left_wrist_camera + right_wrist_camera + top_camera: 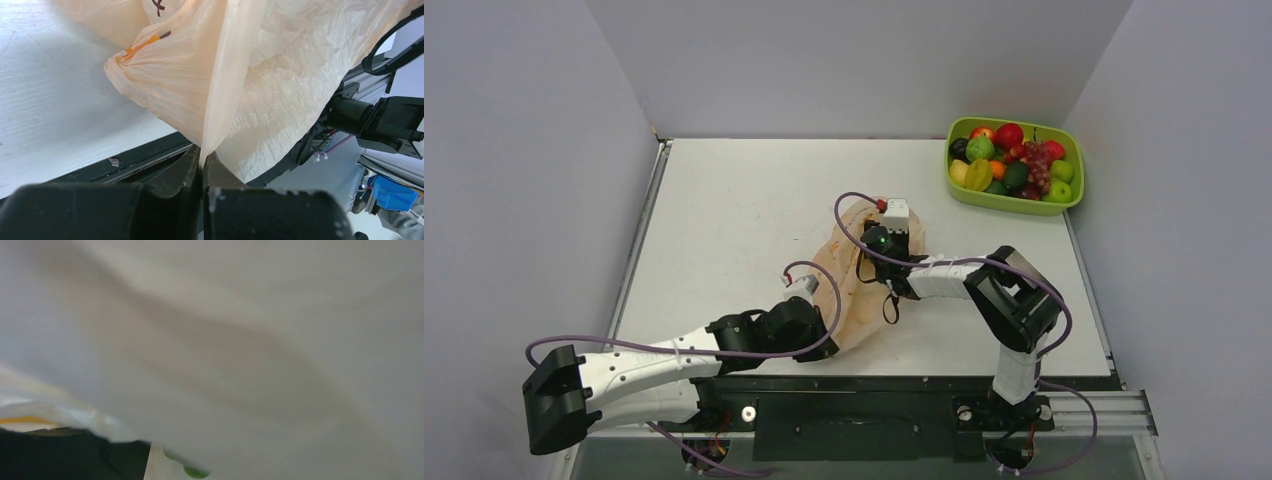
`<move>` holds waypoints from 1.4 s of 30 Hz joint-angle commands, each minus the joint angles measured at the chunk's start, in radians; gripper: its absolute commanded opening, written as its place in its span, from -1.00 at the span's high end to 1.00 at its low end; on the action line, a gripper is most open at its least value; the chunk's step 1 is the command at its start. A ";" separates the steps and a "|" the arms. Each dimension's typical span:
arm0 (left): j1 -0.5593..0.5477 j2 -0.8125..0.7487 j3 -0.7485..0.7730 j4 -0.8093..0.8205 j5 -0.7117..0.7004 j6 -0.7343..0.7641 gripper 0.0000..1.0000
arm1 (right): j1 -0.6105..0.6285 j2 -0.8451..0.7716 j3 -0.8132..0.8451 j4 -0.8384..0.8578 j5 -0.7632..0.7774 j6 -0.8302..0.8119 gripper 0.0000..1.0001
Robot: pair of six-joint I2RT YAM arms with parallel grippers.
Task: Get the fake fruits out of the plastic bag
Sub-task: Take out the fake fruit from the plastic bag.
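One plastic bag [849, 290], peach-orange and crinkled, slumped at the middle of the bench [744, 220], close to the near edge. Two arms, two tools.

On the near left of the bag, the left tool [201, 165]: pressed together on a fold of the film, pinched between both black fingers, with the film rising taut out of the pinch.

At the bag's far top edge, reached in from the right, the right tool [896, 212]. Cannot tell whether apart or together, with film draped over its own camera and everything there blurred to pale grey.

Roughly thirteen fake fruits [1009, 135], heaped in one lime-green tray [1014, 207] at the far right corner, well apart from the bag. Among them one grape bunch [1035, 158], about three red, about five green, two yellow, one orange and one dark purple. Exact count unsure within the heap.

Cannot tell whether any fruit lies inside the bag, the mouth hidden from above by the right wrist.

Around: two purple cables [854, 200], one looped over each arm. Grey walls [524, 150] on three sides. One black rail [854, 410] along the near edge, under the arm bases.
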 commanded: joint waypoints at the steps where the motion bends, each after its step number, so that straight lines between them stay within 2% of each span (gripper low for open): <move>1: 0.001 0.009 0.016 0.011 0.012 0.015 1.00 | -0.025 0.032 0.046 0.004 -0.013 0.013 -0.31; 6: 0.001 0.012 0.012 0.011 0.016 0.012 1.00 | -0.036 0.063 0.048 -0.008 -0.016 0.020 -0.41; 12: 0.001 0.008 0.005 0.014 0.016 0.002 1.00 | -0.040 0.069 0.048 -0.025 -0.031 0.019 -0.40; 16: 0.001 0.009 0.003 0.018 0.013 -0.003 1.00 | -0.007 0.025 0.039 -0.045 -0.047 0.002 -0.18; 19: 0.001 0.013 0.002 0.028 0.009 -0.008 1.00 | 0.052 -0.043 0.021 -0.066 -0.031 -0.023 0.16; 23: 0.001 0.027 0.001 0.036 -0.002 -0.007 1.00 | 0.110 -0.140 -0.021 -0.097 -0.059 -0.024 0.46; 27: 0.004 0.040 0.002 0.041 -0.026 0.000 1.00 | 0.142 -0.253 -0.115 -0.067 -0.188 0.005 0.65; 31: 0.007 0.053 0.001 0.056 -0.033 0.002 1.00 | 0.152 -0.353 -0.202 -0.042 -0.359 0.030 0.73; 33: 0.008 0.055 -0.001 0.066 -0.031 0.001 1.00 | 0.153 -0.391 -0.229 -0.033 -0.521 0.038 0.75; 37: 0.011 0.061 -0.004 0.078 -0.034 0.007 1.00 | 0.172 -0.456 -0.267 -0.024 -0.695 0.050 0.79; 39: 0.013 0.065 -0.005 0.082 -0.031 0.008 1.00 | 0.185 -0.498 -0.279 -0.026 -0.752 0.059 0.83; 42: 0.013 0.067 -0.011 0.094 -0.025 0.008 1.00 | 0.199 -0.588 -0.282 -0.052 -0.764 0.074 0.98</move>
